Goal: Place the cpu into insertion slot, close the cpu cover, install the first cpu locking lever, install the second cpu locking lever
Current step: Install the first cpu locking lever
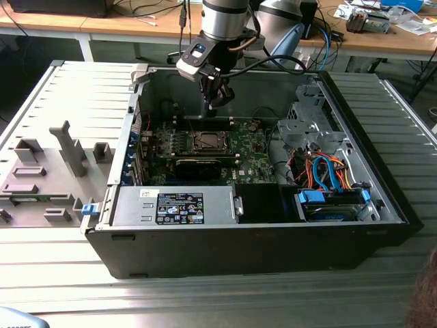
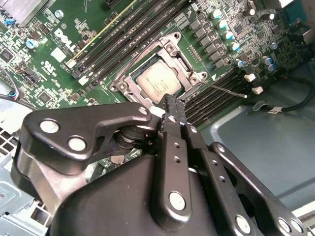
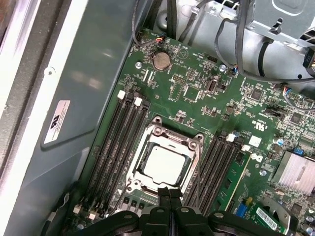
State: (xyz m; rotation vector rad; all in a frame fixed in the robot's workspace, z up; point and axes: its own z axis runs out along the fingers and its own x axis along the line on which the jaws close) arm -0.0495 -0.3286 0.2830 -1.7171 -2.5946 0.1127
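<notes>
As my pincer hangs just above the board, fingers pressed together and holding nothing, the cpu lies seated in the slot beneath its tips, the cover flat around it, one lever jutting free.

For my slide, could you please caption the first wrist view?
Shut gripper poised over the cpu seated in the insertion slot.

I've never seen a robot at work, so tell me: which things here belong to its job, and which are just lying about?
Job in hand: end effector, cpu, cpu cover, wire locking lever.

Just there: memory slots, coin battery, heatsink, blue and orange cables, power supply.
</notes>
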